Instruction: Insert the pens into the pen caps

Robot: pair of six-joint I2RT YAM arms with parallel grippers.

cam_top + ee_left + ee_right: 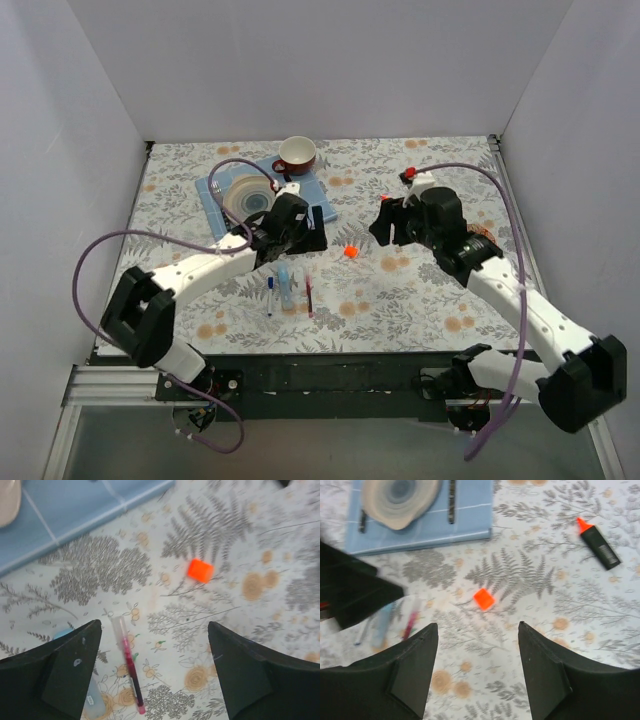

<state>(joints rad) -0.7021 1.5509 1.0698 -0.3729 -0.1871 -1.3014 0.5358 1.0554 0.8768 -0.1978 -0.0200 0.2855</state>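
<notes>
The bright orange cap [350,252] lies on the flowered cloth between my two grippers; it also shows in the left wrist view [200,570] and the right wrist view [484,599]. The thin maroon pen [127,665], the light-blue marker [285,285] and the white-and-blue pen [270,296] lie side by side near the front. The black orange-tipped highlighter [599,544] lies at the back, just right of the middle. My left gripper [155,625] is open and empty above the maroon pen. My right gripper [477,625] is open and empty, just short of the orange cap. I cannot make out the blue caps.
A blue mat [215,190] at the back left holds a pale plate [248,195] and dark cutlery [452,500]. A red-brown cup [297,155] stands behind it. White walls close three sides.
</notes>
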